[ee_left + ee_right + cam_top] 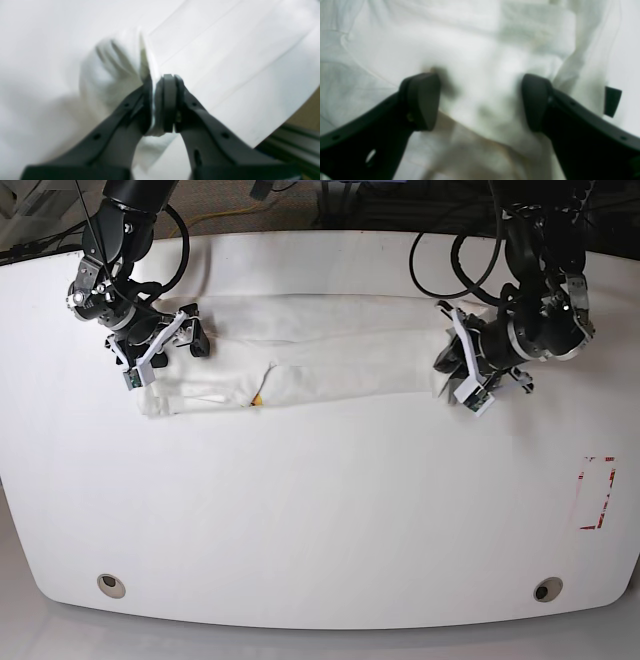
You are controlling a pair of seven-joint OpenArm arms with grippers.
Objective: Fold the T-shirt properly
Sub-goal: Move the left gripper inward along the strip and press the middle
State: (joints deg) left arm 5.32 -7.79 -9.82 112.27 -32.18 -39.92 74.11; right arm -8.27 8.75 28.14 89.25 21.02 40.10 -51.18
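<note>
The white T-shirt [330, 350] lies as a long folded strip across the far half of the table, with a small orange bit of print [260, 398] showing at a fold. My left gripper [443, 365] is at the strip's right end. In the left wrist view this gripper [157, 82] is shut on a bunched edge of the T-shirt [112, 70]. My right gripper [193, 330] is over the strip's left end. In the right wrist view it [480, 100] stands wide open, with the T-shirt fabric [475, 50] lying beneath and between its fingers.
The white table [320, 510] has a red marked rectangle [597, 493] at its right side and two round holes [112, 585] near the front edge. Cables [440, 250] hang at the back. The table's edge and a metal rail [295, 145] lie close behind my left gripper.
</note>
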